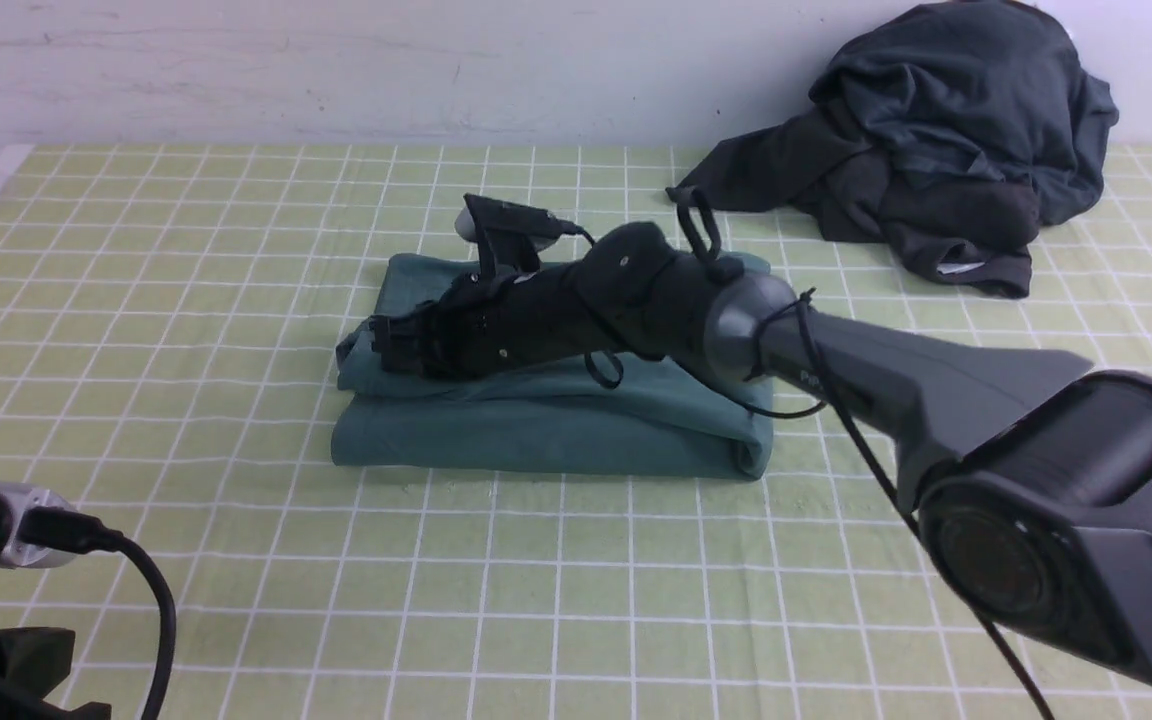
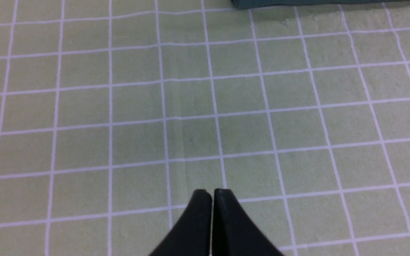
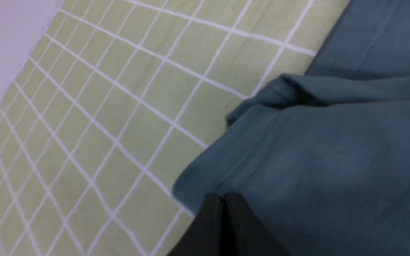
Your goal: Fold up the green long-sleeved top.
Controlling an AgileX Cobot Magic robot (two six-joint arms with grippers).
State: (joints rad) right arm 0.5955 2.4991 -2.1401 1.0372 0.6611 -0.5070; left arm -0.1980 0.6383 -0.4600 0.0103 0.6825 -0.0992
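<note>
Teal-green cotton, the top (image 1: 556,430) lies as a thick folded rectangle mid-table, dark garments (image 1: 946,150) heaped well apart at its 1 o'clock. Right gripper (image 3: 222,197) sits over the bundle's 9 o'clock end, jaws pressed together with no cloth seen between them; left gripper (image 2: 212,193) hangs at 7 o'clock over bare tablecloth (image 2: 119,106), jaws likewise closed. Fabric looks soft, light, limp: judged best pinched through all layers at a folded edge.

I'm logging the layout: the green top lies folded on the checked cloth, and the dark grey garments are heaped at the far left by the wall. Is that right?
Not quite. The front view shows the dark grey garments heaped at the far right by the wall, not the far left. The green top does lie folded on the checked cloth.
</note>
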